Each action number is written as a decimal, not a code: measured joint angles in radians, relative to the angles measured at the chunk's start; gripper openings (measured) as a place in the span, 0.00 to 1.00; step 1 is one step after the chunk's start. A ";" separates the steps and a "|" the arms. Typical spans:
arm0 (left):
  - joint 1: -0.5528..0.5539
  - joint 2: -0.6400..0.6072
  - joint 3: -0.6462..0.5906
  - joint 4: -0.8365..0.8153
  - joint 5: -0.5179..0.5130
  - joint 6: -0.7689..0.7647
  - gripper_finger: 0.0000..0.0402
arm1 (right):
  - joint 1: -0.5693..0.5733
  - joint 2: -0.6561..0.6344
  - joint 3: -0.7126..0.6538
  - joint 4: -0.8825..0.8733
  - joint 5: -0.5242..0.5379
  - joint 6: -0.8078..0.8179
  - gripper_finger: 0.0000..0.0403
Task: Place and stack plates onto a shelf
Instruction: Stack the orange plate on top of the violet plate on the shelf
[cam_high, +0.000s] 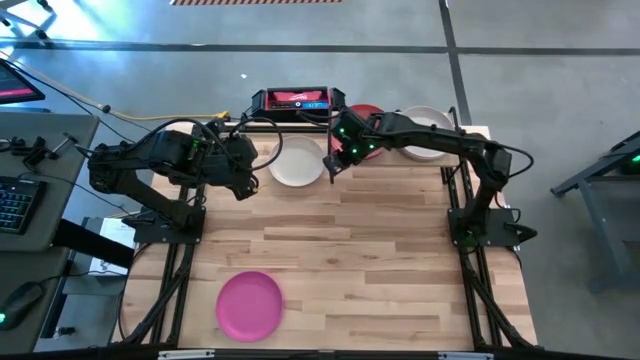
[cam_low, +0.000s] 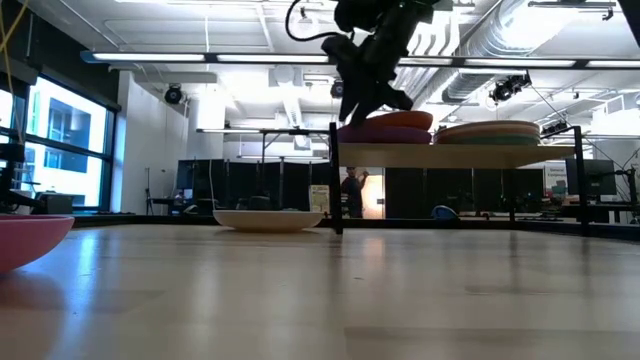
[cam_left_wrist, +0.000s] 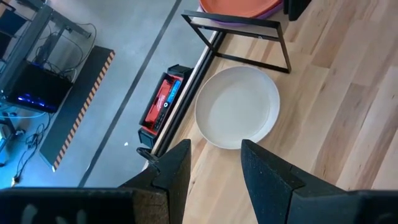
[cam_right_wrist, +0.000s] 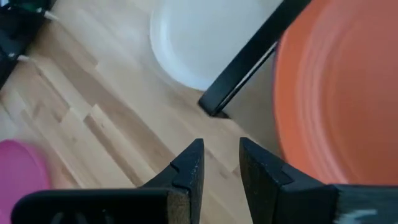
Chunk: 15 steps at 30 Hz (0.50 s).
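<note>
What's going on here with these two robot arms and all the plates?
The robot is stacking plates onto a small wooden shelf at the far edge of the table. Two stacks already sit on it, one topped by a coral red plate. The right gripper, empty and open, hovers at the shelf's left end. The left gripper, also open, hovers near a white plate on the table. A magenta plate waits at the near edge.

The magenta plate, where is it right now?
In the high view the magenta plate lies alone on the tabletop near its front left edge, far from the shelf and the white plate at the back.
</note>
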 joint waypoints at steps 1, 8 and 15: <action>0.000 0.000 0.000 0.000 0.000 0.000 0.33 | 0.000 0.001 0.000 -0.002 0.017 0.007 0.20; 0.000 0.000 0.000 0.000 0.000 0.000 0.33 | -0.006 0.002 0.000 -0.018 0.061 0.019 0.20; 0.000 0.000 0.000 0.000 0.000 0.000 0.33 | -0.019 0.002 0.000 -0.076 0.069 0.041 0.20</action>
